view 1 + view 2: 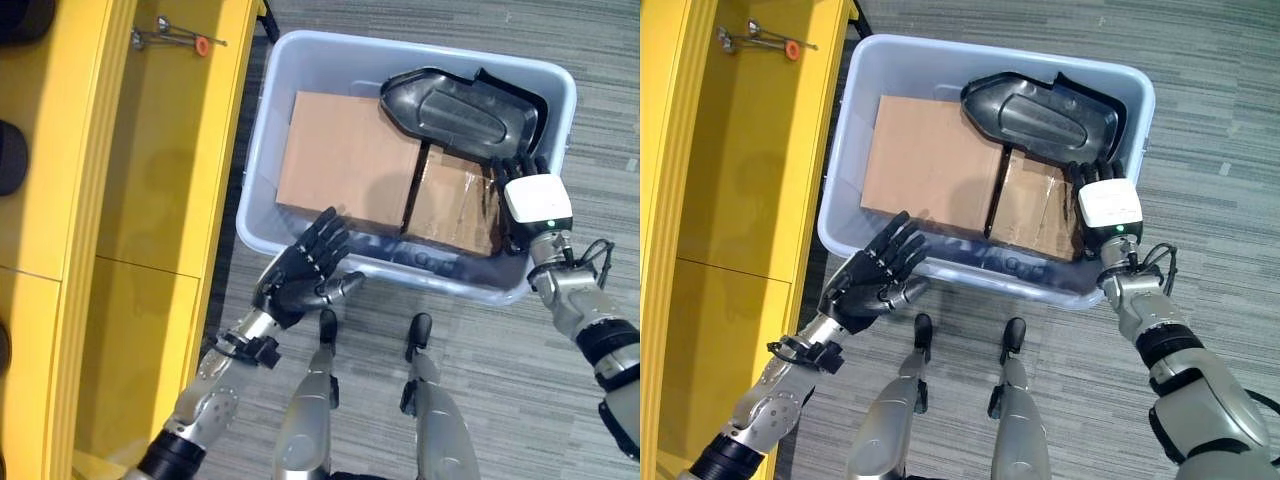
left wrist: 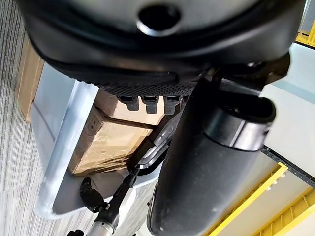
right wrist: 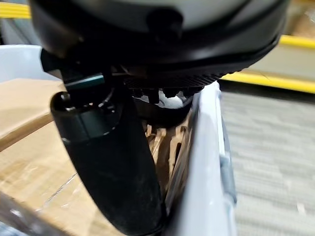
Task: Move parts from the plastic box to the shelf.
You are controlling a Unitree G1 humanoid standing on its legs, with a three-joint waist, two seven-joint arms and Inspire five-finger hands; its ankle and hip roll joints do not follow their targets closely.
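Observation:
A pale blue plastic box (image 1: 420, 45) stands on the floor and holds a black moulded part (image 1: 455, 105), a large cardboard carton (image 1: 345, 160) and a smaller taped carton (image 1: 455, 200). The black part lies at the far right, partly over the cartons. My left hand (image 1: 305, 265) is open, its fingers spread over the box's near left rim and holding nothing. My right hand (image 1: 530, 200), with a white cover on its back, reaches into the near right corner. There its straight fingers sit between the smaller carton (image 3: 29, 162) and the box wall (image 3: 204, 162).
A yellow shelf (image 1: 160, 180) runs along the left, close beside the box. A small metal tool with an orange piece (image 1: 175, 38) lies at its far end. Grey carpet surrounds the box on the right and near sides.

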